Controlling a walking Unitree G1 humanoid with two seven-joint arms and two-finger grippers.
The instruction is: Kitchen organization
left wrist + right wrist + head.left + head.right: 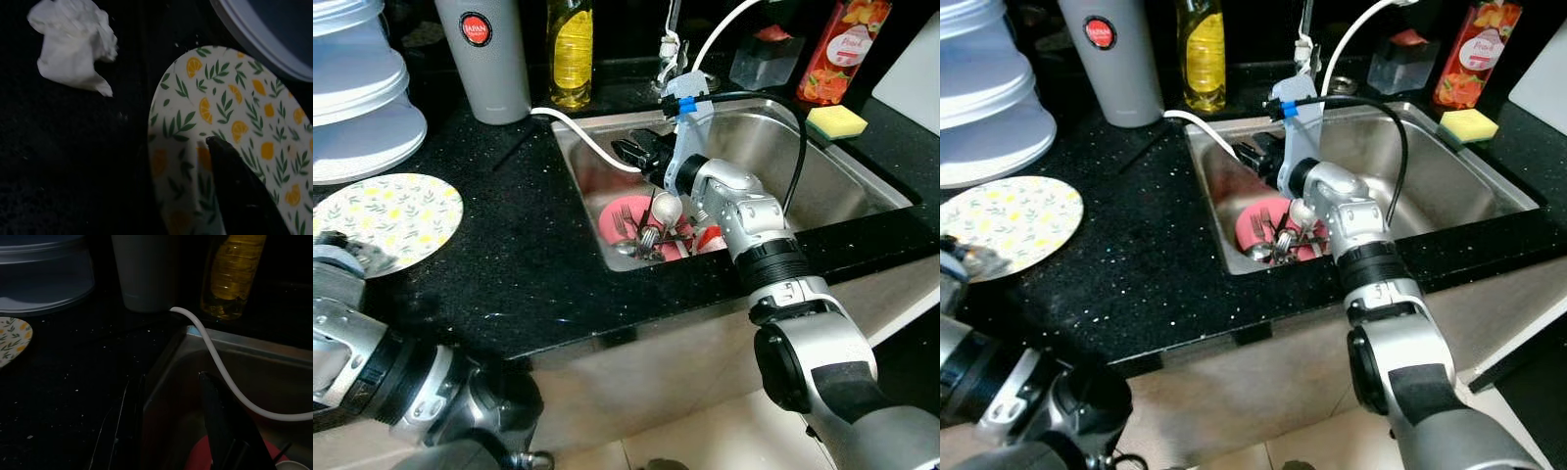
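Two silver arms are in view over a black speckled countertop with a steel sink set into it at about two o'clock. The right gripper is held level over the sink's far-left part, its two black fingers spread apart with nothing between them, hanging well above a pink plate. That plate lies on the sink floor and carries a heap of cutlery, forks and spoons lying crosswise. A white hose curves from the counter over the sink rim, passing beside the gripper.

At nine o'clock a lemon-patterned plate lies flat on the counter. The left gripper is at its near edge; one black finger lies over the plate's face, but whether it is clamped or loose I cannot tell. A crumpled white tissue lies on the counter near that plate.

At twelve o'clock stand a grey tumbler and a yellow oil bottle; a yellow sponge sits at the sink's far-right corner.
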